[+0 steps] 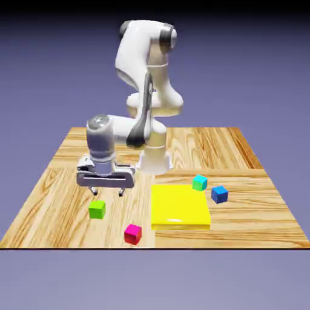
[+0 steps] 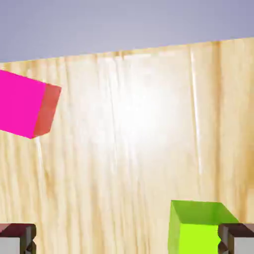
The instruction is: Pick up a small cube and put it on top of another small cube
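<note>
Approach stage of the pick, prior to any grasp. Pincer (image 1: 108, 192) released, with fingertips wide apart and nothing between them; poised above the worktop (image 1: 54, 221), toward the left edge in the exterior view. Lime-green cube (image 1: 97, 209), the one to lift, on the worktop toward the near left corner, slightly farther from the near edge than the pincer. In the hand view, visible low and to the right, partly behind one fingertip, hence not centred for a grasp. Teal cube (image 1: 200, 182), the intended support, toward the right edge, by the far right corner of the yellow square (image 1: 180, 204); on or just behind that square, cannot tell.

Next, by judgement: shift a little toward the left edge and away from the near edge, align with two opposite faces of the lime-green cube, then descend straight and close. Likely hazard: lowering without correction and landing a fingertip on top of the cube. Afterwards, raise clear of the yellow square, carry toward the right edge, and set down squarely on the teal cube. Avoid brushing the magenta-red cube (image 1: 133, 234), close to the near edge, and the blue cube (image 1: 220, 194), just beside the teal one.
</note>
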Motion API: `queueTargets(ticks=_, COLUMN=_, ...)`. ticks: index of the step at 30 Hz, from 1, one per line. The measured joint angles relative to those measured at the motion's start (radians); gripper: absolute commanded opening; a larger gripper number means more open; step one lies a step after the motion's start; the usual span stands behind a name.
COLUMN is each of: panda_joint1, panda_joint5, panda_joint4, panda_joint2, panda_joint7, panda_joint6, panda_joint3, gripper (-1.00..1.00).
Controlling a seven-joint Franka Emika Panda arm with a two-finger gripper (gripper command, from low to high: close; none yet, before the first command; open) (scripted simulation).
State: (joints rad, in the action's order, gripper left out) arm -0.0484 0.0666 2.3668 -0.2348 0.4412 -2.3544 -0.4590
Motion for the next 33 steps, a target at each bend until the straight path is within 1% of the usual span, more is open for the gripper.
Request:
queueTargets(ticks=4, panda_joint1=-0.006, panda_joint5=0.012, panda_joint4=-0.079, panda_joint2=-0.143, panda_joint7=-0.053, panda_joint6=0.121, panda_joint3=-0.081, gripper=0.00)
queueTargets(ticks=5, panda_joint1=-0.006, panda_joint5=0.012, panda_joint4=-0.079, panda_joint2=-0.143, panda_joint7=-0.053, panda_joint6=0.121, panda_joint3=-0.081, gripper=0.00)
queueTargets(ticks=8, panda_joint1=0.038, panda_joint5=0.074, panda_joint4=-0.050, panda_joint2=-0.251, panda_joint7=-0.093, panda_joint6=-0.009, panda_joint3=-0.027, gripper=0.00)
queueTargets(ticks=9, panda_joint1=0.050, panda_joint5=0.091, panda_joint4=-0.042, panda_joint2=-0.279, panda_joint7=-0.103, panda_joint6=-0.043, panda_joint3=-0.013, gripper=-1.00)
queueTargets(ticks=11, panda_joint1=0.050, panda_joint5=0.093, panda_joint4=-0.042, panda_joint2=-0.279, panda_joint7=-0.104, panda_joint6=-0.042, panda_joint3=-0.013, gripper=-1.00)
queueTargets(ticks=15, panda_joint1=-0.013, panda_joint5=0.008, panda_joint4=-0.074, panda_joint2=-0.138, panda_joint7=-0.060, panda_joint6=0.119, panda_joint3=-0.073, gripper=-1.00)
queueTargets(ticks=33, panda_joint1=-0.552, panda_joint5=-0.550, panda_joint4=0.258, panda_joint2=0.223, panda_joint7=-0.433, panda_joint6=-0.059, panda_joint3=0.581, gripper=-1.00)
